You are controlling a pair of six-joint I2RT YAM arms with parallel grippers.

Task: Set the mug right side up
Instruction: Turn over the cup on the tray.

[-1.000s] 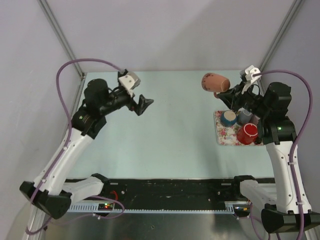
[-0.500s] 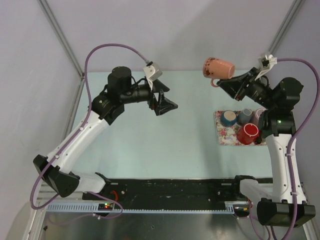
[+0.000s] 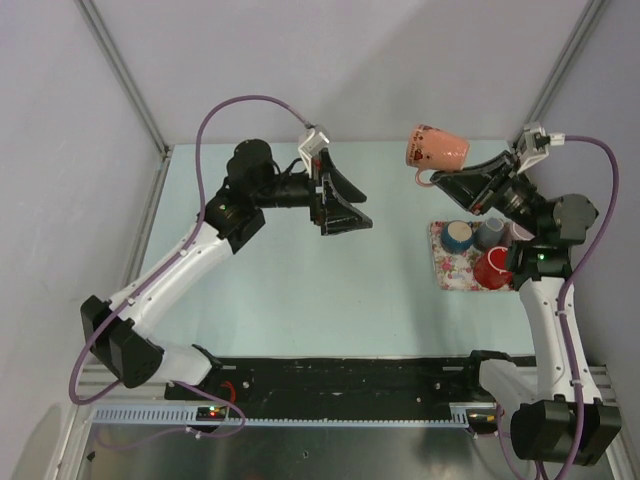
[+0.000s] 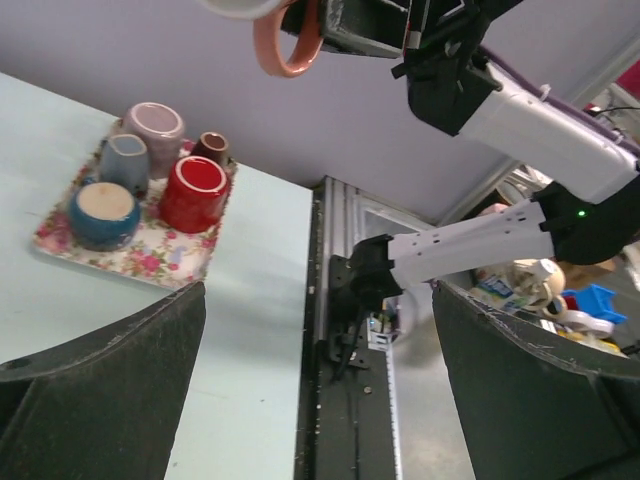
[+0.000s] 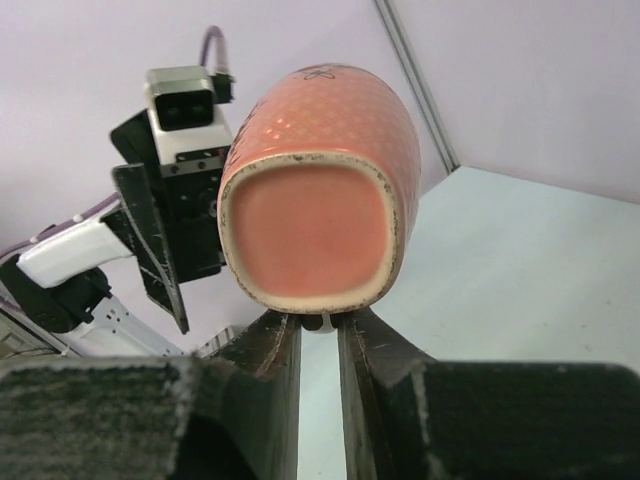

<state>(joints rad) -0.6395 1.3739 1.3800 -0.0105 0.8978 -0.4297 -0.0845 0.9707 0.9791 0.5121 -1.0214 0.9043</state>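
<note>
Two hands aloft. Right hand (image 5: 318,335) pinches the salmon mug (image 3: 436,148) by its handle (image 4: 263,48). The mug is glazed ceramic with a rounded-square base. It hangs over the tabletop's (image 3: 300,270) 1 o'clock corner, on its side, mouth toward 9 o'clock. Left hand (image 3: 348,203) is spread and empty, at the mug's 8 o'clock.

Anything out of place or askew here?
Only the pink mug: it lies on its side in mid-air, pinched by the handle in the right gripper, away from the cups on the floral tray. Nothing spilled or broken.
</note>
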